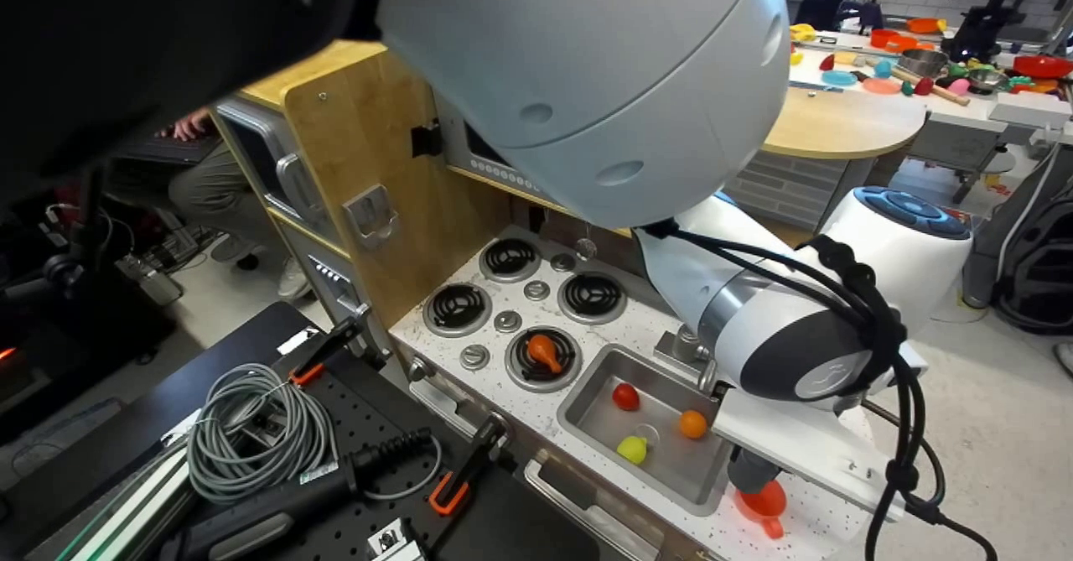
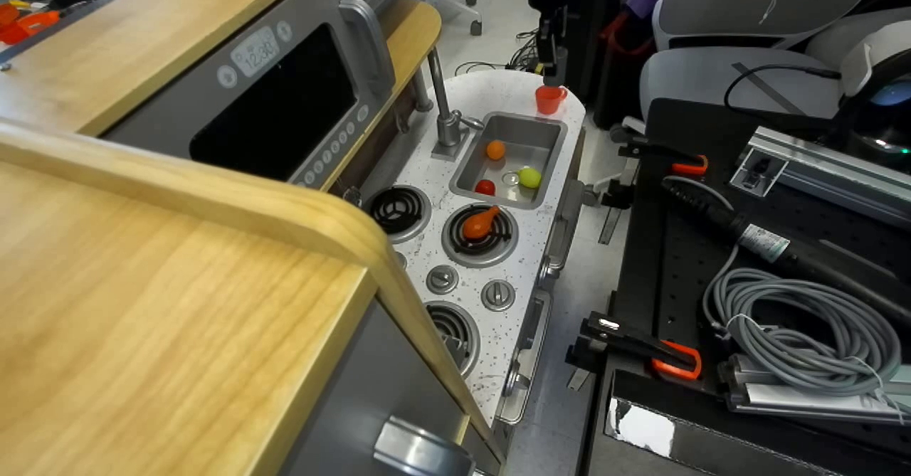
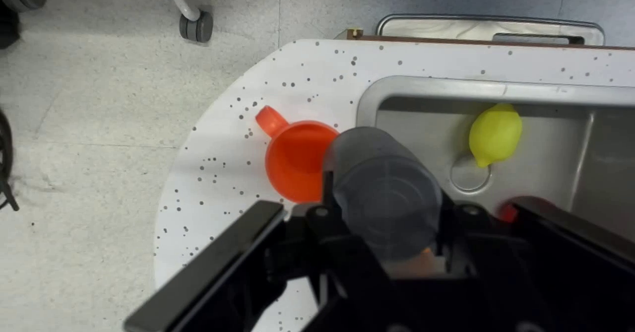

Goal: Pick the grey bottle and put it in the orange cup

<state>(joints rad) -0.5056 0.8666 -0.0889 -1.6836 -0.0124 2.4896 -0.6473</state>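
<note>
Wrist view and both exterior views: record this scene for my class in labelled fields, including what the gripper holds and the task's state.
Gripper: clamped on the grey bottle
Bottle position: held close to the orange cup, hiding part of its rim in the wrist view; contact unclear
Orange cup: upright on the white counter, beside the sink
Sink contents: yellow lemon, red round item, orange ball-shaped fruit
Burner: orange drumstick-shaped item lies on it
Task state: bottle not yet in the cup
</note>
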